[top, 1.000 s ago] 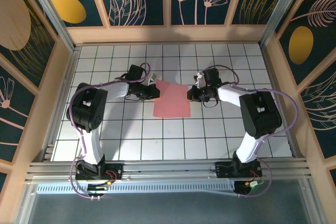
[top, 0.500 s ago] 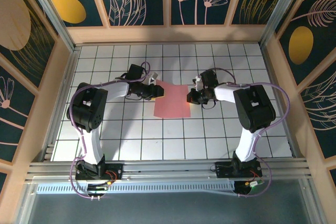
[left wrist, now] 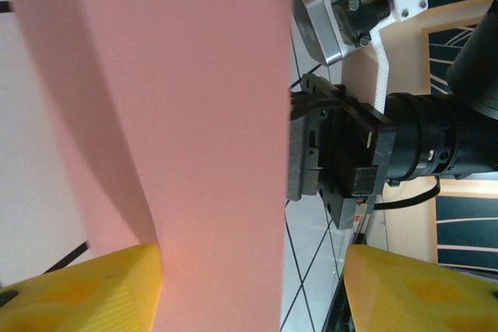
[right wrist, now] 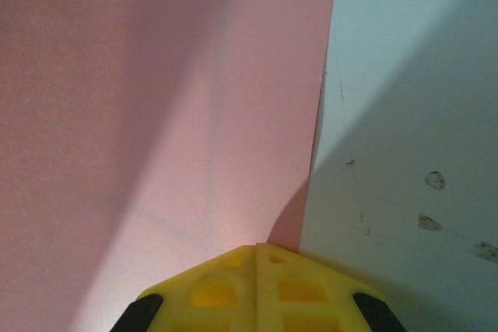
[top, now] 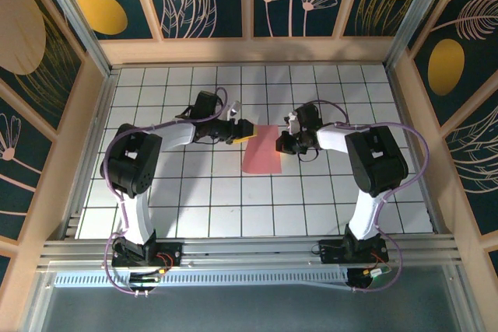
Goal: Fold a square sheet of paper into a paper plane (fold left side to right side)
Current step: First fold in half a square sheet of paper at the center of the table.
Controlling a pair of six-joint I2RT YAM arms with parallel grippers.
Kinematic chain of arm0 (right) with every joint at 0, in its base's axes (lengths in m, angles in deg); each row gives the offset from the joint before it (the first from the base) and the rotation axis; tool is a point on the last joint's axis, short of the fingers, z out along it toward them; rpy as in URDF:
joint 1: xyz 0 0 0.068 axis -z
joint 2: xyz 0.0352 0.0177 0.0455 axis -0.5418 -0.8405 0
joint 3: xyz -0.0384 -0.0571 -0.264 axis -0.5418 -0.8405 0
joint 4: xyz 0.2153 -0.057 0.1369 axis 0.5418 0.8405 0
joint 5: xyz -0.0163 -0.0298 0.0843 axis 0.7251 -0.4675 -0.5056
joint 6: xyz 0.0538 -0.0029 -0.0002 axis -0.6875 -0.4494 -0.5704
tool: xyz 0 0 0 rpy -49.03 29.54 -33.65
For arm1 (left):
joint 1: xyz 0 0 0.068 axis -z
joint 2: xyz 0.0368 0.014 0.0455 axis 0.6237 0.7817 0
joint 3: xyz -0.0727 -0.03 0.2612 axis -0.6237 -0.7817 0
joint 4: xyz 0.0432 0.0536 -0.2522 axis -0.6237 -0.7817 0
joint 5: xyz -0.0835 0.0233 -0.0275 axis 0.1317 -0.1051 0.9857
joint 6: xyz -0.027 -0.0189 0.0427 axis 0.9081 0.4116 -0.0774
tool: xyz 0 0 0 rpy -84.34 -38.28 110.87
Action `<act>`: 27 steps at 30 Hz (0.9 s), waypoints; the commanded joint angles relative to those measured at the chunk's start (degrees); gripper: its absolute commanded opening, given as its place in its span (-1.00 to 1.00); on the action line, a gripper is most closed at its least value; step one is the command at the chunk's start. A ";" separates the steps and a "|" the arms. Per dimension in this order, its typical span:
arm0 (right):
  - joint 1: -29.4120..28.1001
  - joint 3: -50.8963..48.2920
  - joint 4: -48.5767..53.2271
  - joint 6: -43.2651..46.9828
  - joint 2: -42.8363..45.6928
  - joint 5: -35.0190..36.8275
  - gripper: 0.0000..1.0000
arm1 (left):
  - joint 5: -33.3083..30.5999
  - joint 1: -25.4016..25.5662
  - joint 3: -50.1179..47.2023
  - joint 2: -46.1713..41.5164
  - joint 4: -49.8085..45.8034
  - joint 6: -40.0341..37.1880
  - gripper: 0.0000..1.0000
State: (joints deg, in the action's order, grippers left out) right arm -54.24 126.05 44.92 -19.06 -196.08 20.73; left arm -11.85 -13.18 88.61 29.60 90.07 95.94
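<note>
I see the square sheet of paper [top: 262, 153] in the middle of the bench [top: 194, 200], its 9 o'clock half raised and leaning toward 3 o'clock. My left jaws stand spread around that flap. The right jaws, pressed together, rest at the 3 o'clock edge. I judge the first fold is not yet creased, and every later fold is still to do.
</note>
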 commanded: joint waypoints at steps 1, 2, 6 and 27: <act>-0.81 -1.41 0.35 0.60 -1.48 1.95 -1.00 | 2.02 1.03 2.20 2.69 3.79 2.38 0.29; -0.89 -1.64 0.09 0.47 -1.30 1.76 -1.00 | 1.91 1.22 2.44 3.02 4.08 2.57 0.29; -0.81 -2.91 -2.33 -0.71 -0.10 0.33 -1.00 | 0.52 1.73 3.41 4.84 4.56 3.21 0.27; 4.48 -7.02 -9.68 -5.72 12.70 -6.81 -0.48 | -7.29 3.15 4.03 7.29 2.97 4.13 -0.89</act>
State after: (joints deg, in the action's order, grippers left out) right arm -51.05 120.70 37.75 -23.11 -185.78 17.04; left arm -18.30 -10.49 91.49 36.95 93.33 100.16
